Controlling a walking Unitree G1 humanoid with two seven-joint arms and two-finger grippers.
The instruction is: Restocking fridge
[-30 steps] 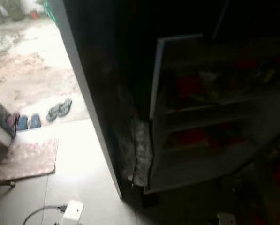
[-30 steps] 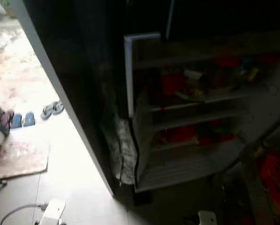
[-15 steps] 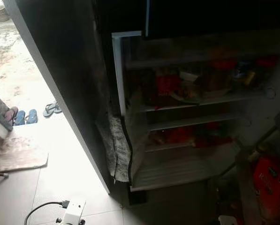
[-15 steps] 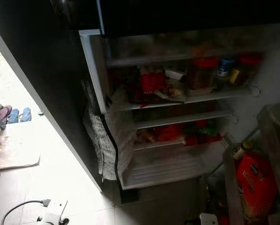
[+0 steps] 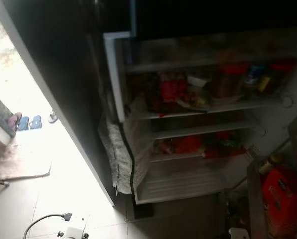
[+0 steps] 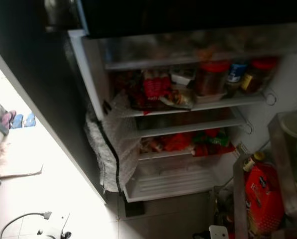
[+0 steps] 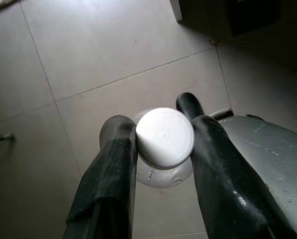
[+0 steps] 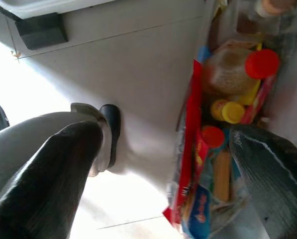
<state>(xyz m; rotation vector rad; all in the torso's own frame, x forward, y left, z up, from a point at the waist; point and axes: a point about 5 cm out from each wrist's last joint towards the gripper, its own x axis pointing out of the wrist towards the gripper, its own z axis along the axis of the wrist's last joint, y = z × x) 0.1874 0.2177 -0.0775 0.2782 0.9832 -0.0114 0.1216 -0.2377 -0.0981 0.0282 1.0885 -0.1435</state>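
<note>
Fridge: stood open ahead of the robot, its dark door swung wide to the robot's right, the white shelves lit and tilted in the head views.
Upper shelf: carried a red packet near the left side, then a brown jar with a red lid, a blue-labelled jar and another red-lidded jar nearer the door.
Lower shelf: held red and green packets; the ribbed bottom tray under it lay bare.
Left edge: a grey, crumpled lining hung along the fridge's lower left side.
Right of fridge: a red bag with a bottle top poking above it sat close to the fridge's bottom corner, beside a rack.
Left of fridge: bright tiled floor, a mat, sandals by the doorway, and the robot's own white left gripper with its cable.
Left pincer: closed on a white-capped bottle, the cap pinched between both black fingers, held over the floor tiles well short of the fridge.
Right pincer: fingers spread wide apart, holding nothing, hanging above the floor beside a red bag of groceries with red and yellow caps showing.
</note>
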